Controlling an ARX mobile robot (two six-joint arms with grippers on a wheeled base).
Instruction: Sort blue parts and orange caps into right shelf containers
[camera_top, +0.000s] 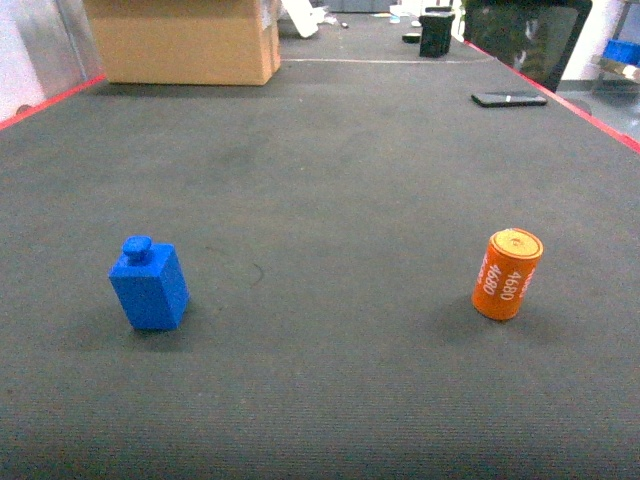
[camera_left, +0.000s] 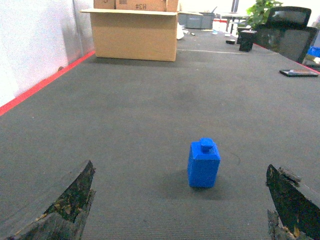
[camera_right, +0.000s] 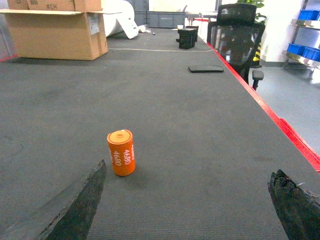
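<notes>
A blue part (camera_top: 148, 285), a small block with a round knob on top, stands upright on the dark mat at the left. An orange cap (camera_top: 507, 274), a cylinder printed "4680", stands at the right. Neither gripper shows in the head view. In the left wrist view my left gripper (camera_left: 180, 166) is open, and the blue part (camera_left: 203, 163) stands just ahead between its fingers, untouched. My right gripper (camera_right: 189, 169) is also open; the orange cap (camera_right: 121, 152) stands ahead near its left finger (camera_right: 80, 205), apart from it. Blue bins (camera_right: 306, 15), the right shelf containers, sit far off to the right.
A cardboard box (camera_top: 185, 40) stands at the mat's far left. A black phone (camera_top: 509, 98) lies far right, with a small black object (camera_top: 436, 34) behind it. A black chair (camera_right: 235, 35) stands beyond the red table edge (camera_right: 280, 125).
</notes>
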